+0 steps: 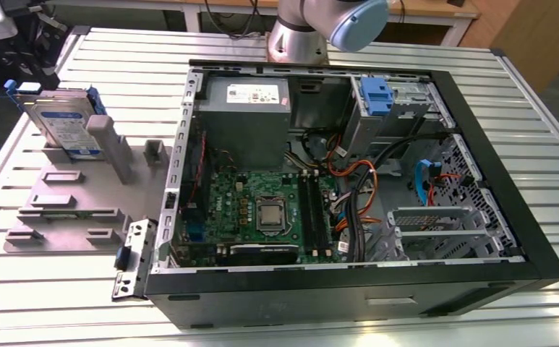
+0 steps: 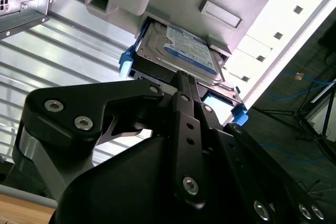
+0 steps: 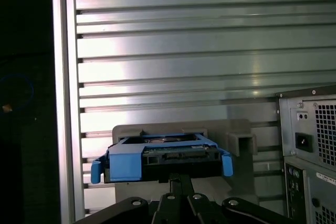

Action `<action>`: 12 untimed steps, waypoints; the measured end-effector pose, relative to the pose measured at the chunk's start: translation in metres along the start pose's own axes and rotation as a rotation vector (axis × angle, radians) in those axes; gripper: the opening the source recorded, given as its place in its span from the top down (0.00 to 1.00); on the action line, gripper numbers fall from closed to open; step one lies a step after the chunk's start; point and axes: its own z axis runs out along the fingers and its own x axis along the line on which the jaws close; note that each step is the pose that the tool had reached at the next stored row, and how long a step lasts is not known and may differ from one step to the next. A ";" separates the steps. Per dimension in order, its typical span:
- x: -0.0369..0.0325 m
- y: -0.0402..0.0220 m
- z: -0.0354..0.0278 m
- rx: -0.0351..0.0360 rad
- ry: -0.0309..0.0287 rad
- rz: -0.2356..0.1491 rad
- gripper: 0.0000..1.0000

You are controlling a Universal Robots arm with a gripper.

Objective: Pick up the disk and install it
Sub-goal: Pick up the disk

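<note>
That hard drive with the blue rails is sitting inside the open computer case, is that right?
Not quite. The disk does have blue rails, but the exterior view shows it outside the computer case, standing in the grey holder at the exterior view's left.

Arm (image 1: 319,29) at far edge, black claw (image 3: 178,182) closed, empty

Blue-railed disk (image 1: 64,124) stands tilted in grey fixture (image 1: 77,194).
</note>
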 end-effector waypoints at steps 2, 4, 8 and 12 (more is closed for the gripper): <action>0.0000 0.0001 -0.0018 0.0000 0.0000 0.000 0.89; -0.0001 0.0001 -0.0019 0.0000 0.0000 0.000 0.89; -0.0001 0.0001 -0.0025 0.0000 -0.0001 0.000 0.89; 0.0000 0.0001 -0.0033 0.0003 0.0003 0.000 0.89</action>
